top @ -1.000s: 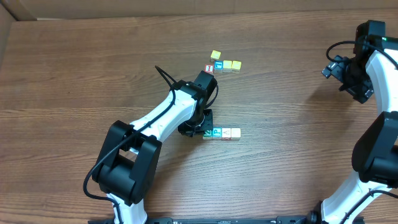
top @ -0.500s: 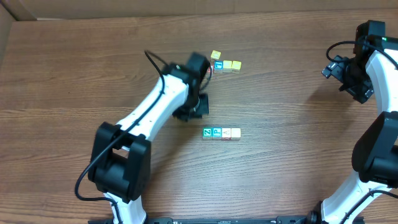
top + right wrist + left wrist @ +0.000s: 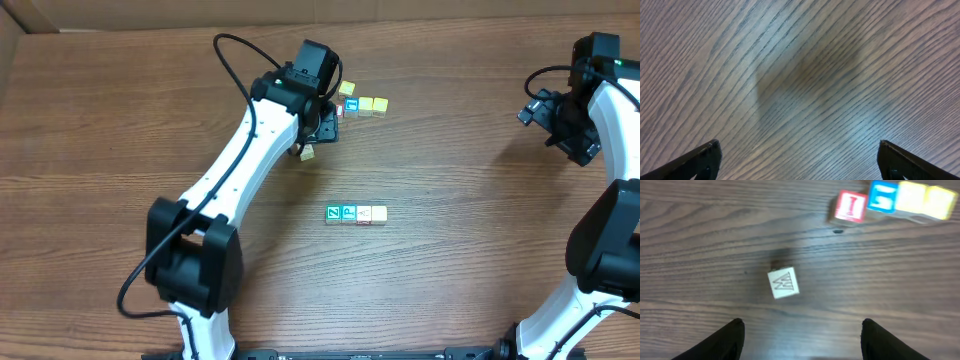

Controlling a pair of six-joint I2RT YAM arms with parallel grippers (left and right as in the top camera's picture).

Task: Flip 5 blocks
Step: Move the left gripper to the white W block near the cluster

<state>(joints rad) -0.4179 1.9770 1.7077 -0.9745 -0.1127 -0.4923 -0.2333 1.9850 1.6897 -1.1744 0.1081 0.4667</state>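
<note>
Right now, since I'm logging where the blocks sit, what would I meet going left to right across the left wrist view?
whitish W block → red-faced block → blue-faced block → first yellow block → second yellow block

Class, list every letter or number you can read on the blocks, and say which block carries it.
"Z": green block, left end of the row.
"P": teal block, next to it.
"I": red block.
"S" or "5", blurred: blue block.
"W" or "M": lone pale block.
Too faint to read: third block and fourth block of the row.
</note>
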